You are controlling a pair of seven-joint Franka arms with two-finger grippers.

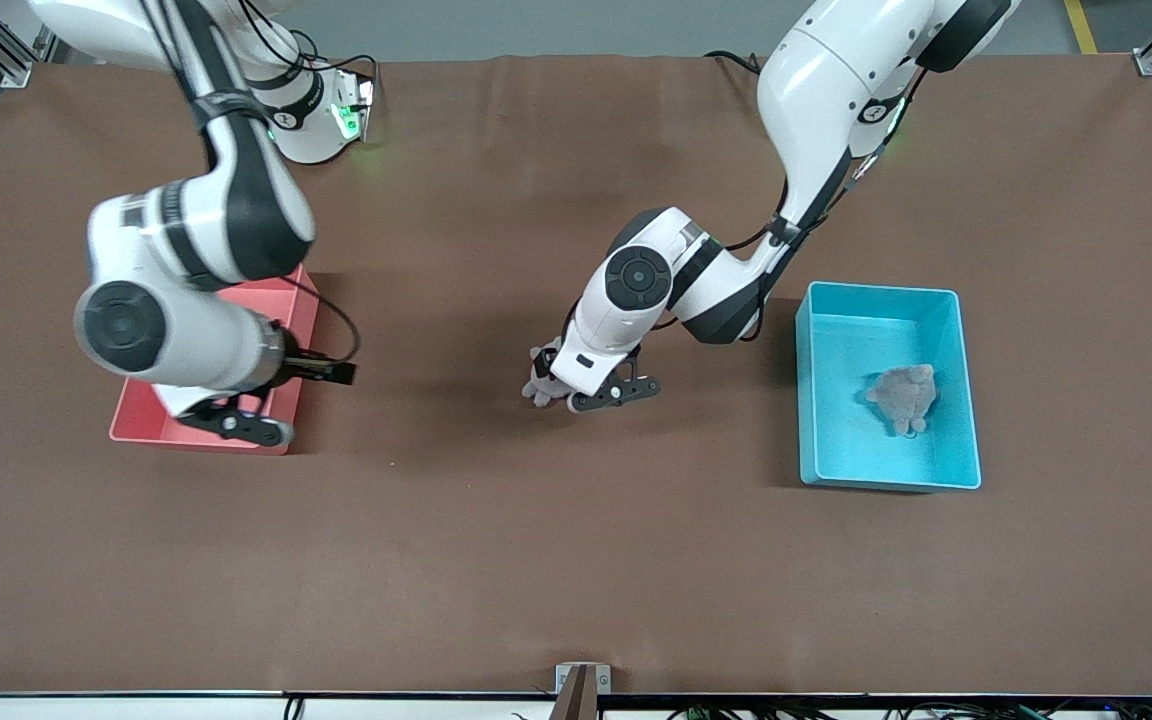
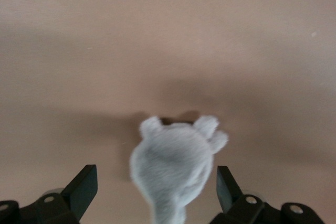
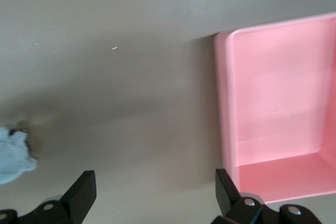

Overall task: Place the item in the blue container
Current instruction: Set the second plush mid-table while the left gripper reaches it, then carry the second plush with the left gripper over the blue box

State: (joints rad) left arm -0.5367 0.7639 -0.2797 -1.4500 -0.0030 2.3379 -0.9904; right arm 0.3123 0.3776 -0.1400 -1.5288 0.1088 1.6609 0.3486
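Grey plush toy [image 2: 173, 169] lies between wide left hand [image 2: 152, 190]; right hand [image 3: 155, 192] wide, waiting.

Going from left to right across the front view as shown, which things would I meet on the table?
Pink bin under the open right gripper → grey plush toy at the open left gripper → blue container holding another grey plush.

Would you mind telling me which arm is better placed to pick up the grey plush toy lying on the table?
The left. Its hand is open right over the plush toy, fingers on either side, and the blue container sits at its end. The right hand hangs open at the pink bin.
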